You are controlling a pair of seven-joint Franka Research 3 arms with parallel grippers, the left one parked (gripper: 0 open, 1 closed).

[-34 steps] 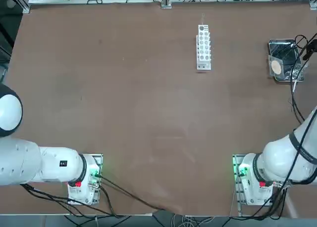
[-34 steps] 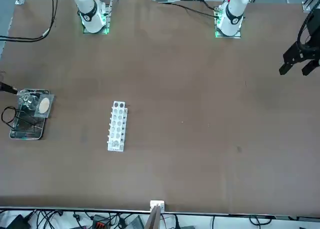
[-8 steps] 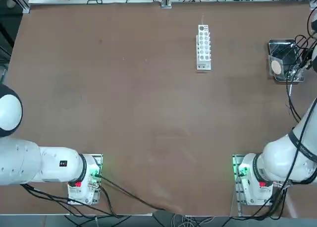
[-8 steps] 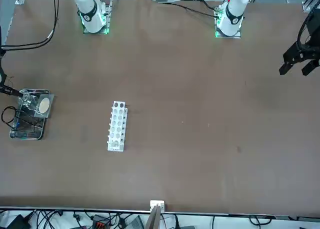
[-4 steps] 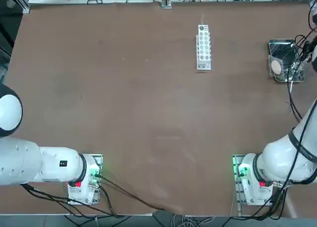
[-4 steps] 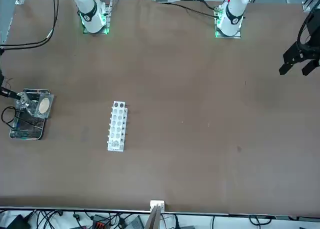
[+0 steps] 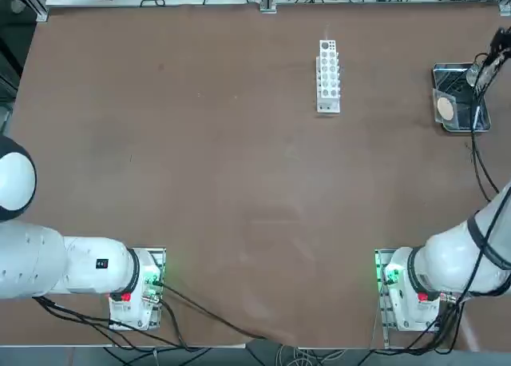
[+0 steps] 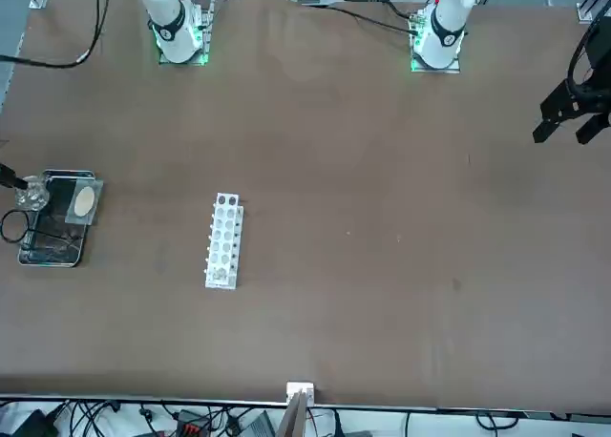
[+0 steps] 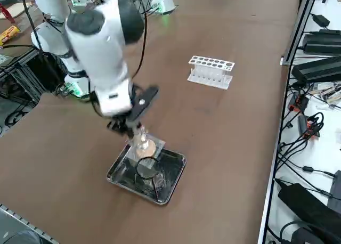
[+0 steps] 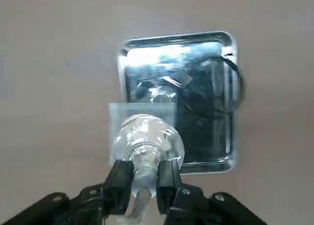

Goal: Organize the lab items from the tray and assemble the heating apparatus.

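Right gripper (image 10: 145, 178): its two black fingers (image 10: 119, 178) are clamped on the neck of the clear glass burner (image 10: 147, 141), lifted clear of the tray.
Burner: round clear body, held in the air above the near end of the tray; in the side view it hangs just under the gripper (image 9: 139, 131), over the mesh.
Tray (image 10: 227, 162): small shiny metal rectangle with a raised rim and dark mirror-like floor, lying on the table near the edge on the robot's right (image 7: 438, 67).
Mesh (image 9: 151, 148): grey square with a tan round centre, at the end of the tray nearest the robot, partly over the rim; directly beneath the burner.
Wire stand (image 9: 149, 172): thin dark wire ring and legs, lying inside the tray at its far end.
Rack (image 7: 328, 75): long white block with many holes, standing on the table well apart from the tray, toward the middle of the far side.
Table (image 7: 239, 182): wide brown surface.
Right arm (image 9: 104, 47): white, reaching out over the tray from its base.
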